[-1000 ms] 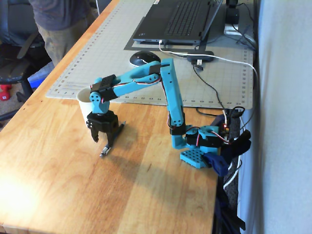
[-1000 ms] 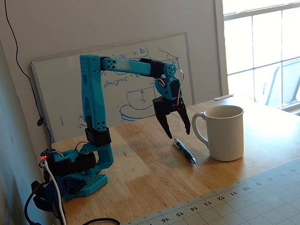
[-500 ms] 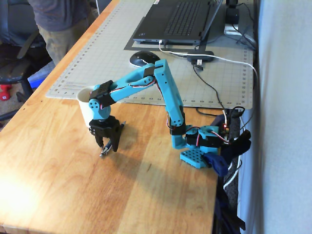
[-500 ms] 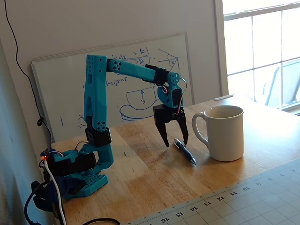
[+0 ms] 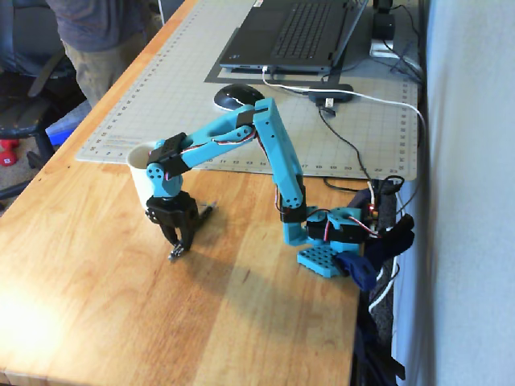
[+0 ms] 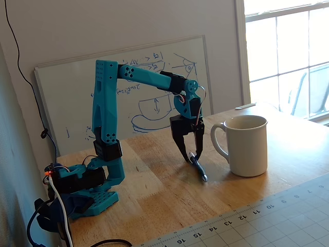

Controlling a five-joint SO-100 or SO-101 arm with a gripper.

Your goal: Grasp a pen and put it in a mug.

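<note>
Down at the pen; whether the grasp is made cannot be told.

From the wall side, the blue arm bends over the bench (image 6: 154,180) and its gripper (image 6: 192,154) hangs tip-down with fingers straddling the upper end of the pen (image 6: 198,169), which lies flat on the wood just left of the mug (image 6: 248,145). Next, I'd judge, the fingers must lift the pen, then tilt it upright over the mug's open rim.

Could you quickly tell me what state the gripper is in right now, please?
Gripper: fingers down on the table, straddling one end of the pen, which lies flat beside the mug; whether it has clamped cannot be told.
</note>
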